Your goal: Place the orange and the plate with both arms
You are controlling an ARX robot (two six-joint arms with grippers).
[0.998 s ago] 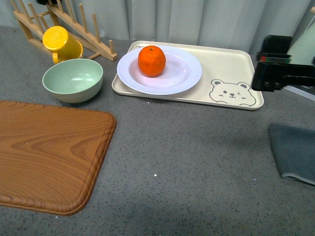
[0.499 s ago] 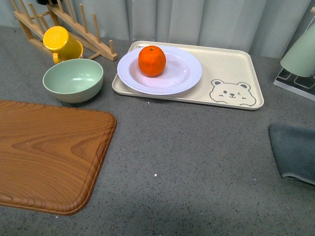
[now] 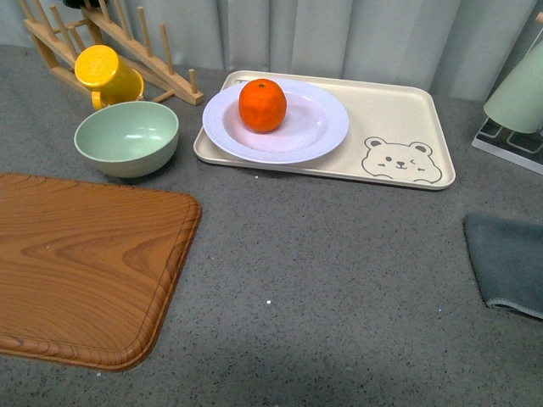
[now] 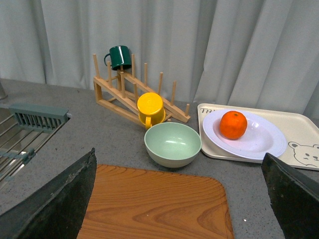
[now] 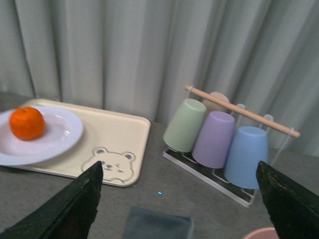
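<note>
The orange (image 3: 261,104) sits on the white plate (image 3: 318,127), which rests on the left part of the beige bear tray (image 3: 399,110). Both also show in the left wrist view, the orange (image 4: 233,124) on the plate (image 4: 264,142), and in the right wrist view, the orange (image 5: 27,123) on the plate (image 5: 57,132). Neither arm shows in the front view. My left gripper (image 4: 182,199) is open and empty, high above the wooden board. My right gripper (image 5: 179,209) is open and empty, above the grey cloth, well away from the plate.
A pale green bowl (image 3: 127,137), a yellow cup (image 3: 106,75) and a wooden rack (image 3: 110,42) stand at the back left. A wooden board (image 3: 81,263) lies front left. A grey cloth (image 3: 509,259) lies right. A cup stand (image 5: 224,139) stands far right.
Earlier my right gripper showed at the right edge of the front view near the tray; it has since withdrawn out of that view. Orange and plate have not moved.
</note>
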